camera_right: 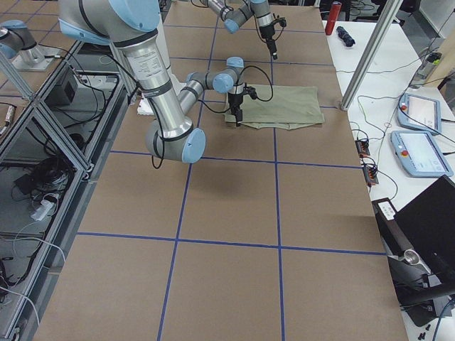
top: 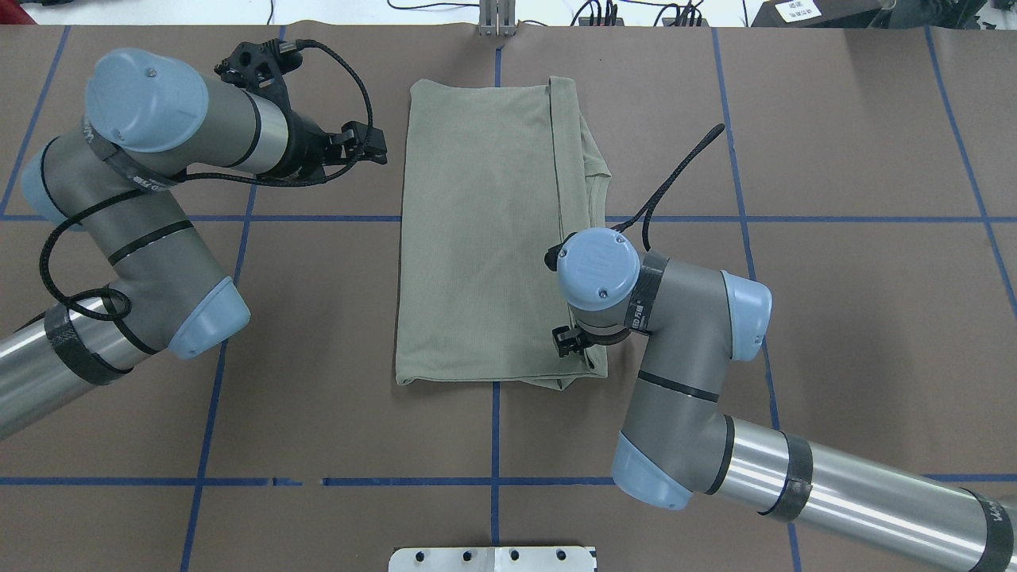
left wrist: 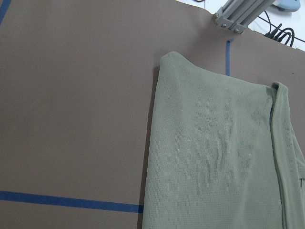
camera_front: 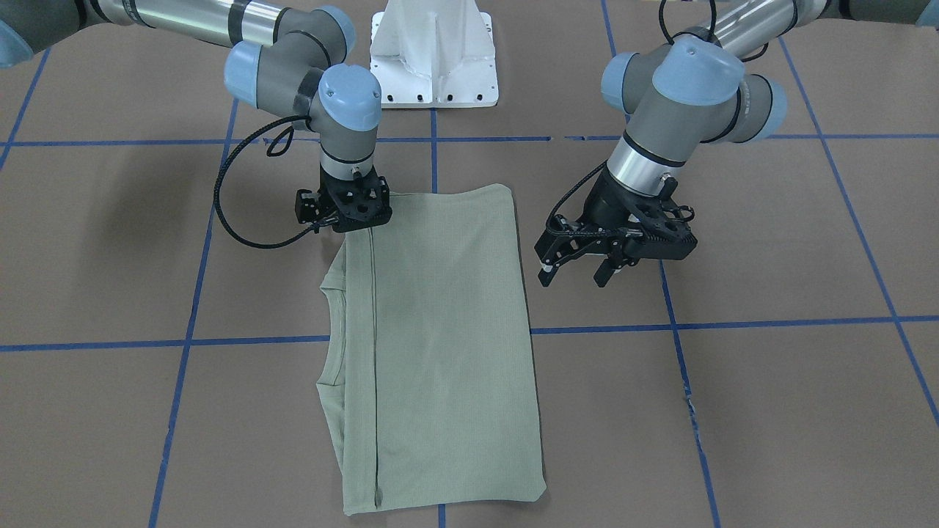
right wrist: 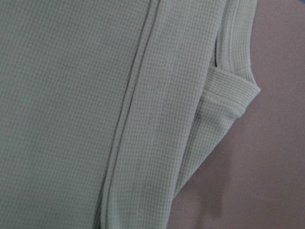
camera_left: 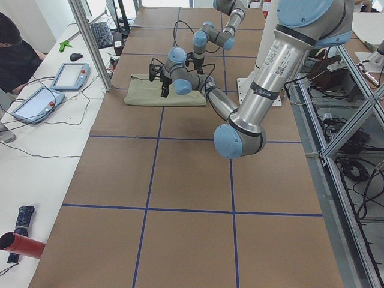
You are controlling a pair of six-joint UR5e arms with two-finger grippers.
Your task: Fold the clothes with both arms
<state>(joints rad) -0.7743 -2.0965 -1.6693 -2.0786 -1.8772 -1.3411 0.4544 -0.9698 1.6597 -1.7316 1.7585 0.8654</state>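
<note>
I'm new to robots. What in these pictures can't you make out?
- Black two-finger right gripper: fingers hidden under its own body, front and overhead views; open or shut unknown.
- Pale sage-green knit shirt: sleeves tucked inside the folds, every view.

I see the folded sage-green shirt (camera_left: 174, 98) lying flat at the bench's (camera_left: 186, 180) far end. My near left arm (camera_left: 252, 102) reaches out to it, its end effector (camera_left: 163, 91) hanging at the shirt's near edge; the smaller right arm (camera_left: 207, 37) stands beyond.
</note>
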